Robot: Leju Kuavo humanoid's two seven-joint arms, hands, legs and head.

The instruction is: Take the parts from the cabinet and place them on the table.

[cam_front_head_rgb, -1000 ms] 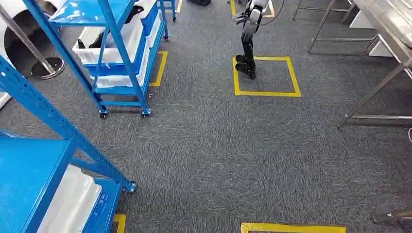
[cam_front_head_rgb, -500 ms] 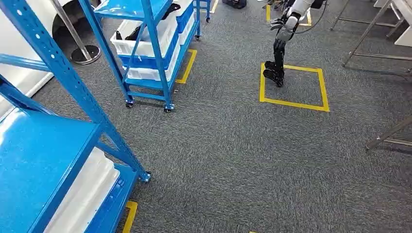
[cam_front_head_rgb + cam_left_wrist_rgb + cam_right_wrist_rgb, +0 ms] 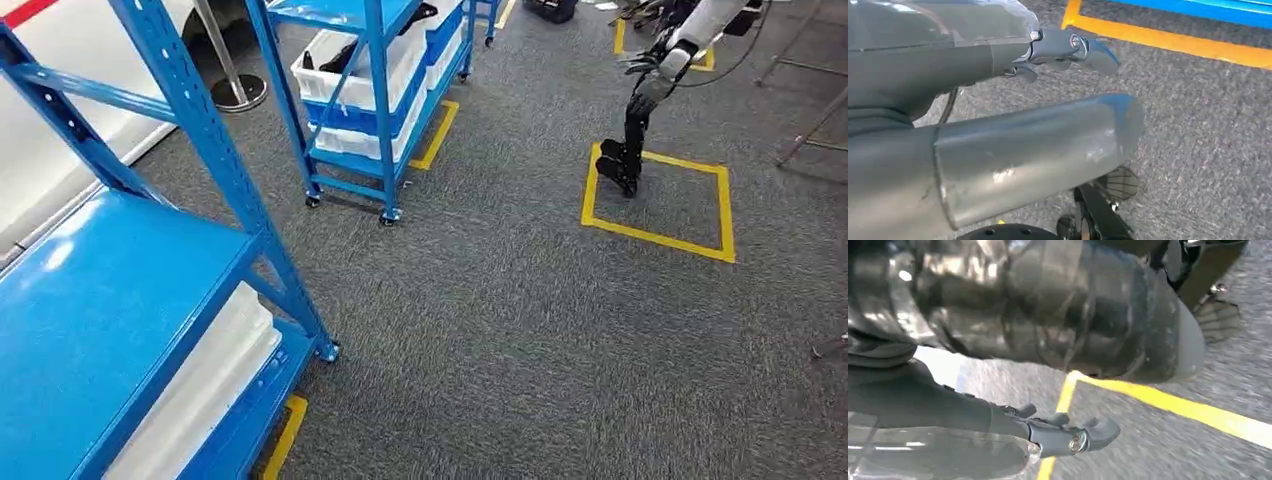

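Left hand (image 3: 1068, 47) empty (wrist view), blue cabinet (image 3: 150, 300) ahead

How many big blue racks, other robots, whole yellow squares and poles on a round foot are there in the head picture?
Blue racks: 3
Other robot: 1
Whole yellow square: 1
Pole on a round foot: 1
Total: 6
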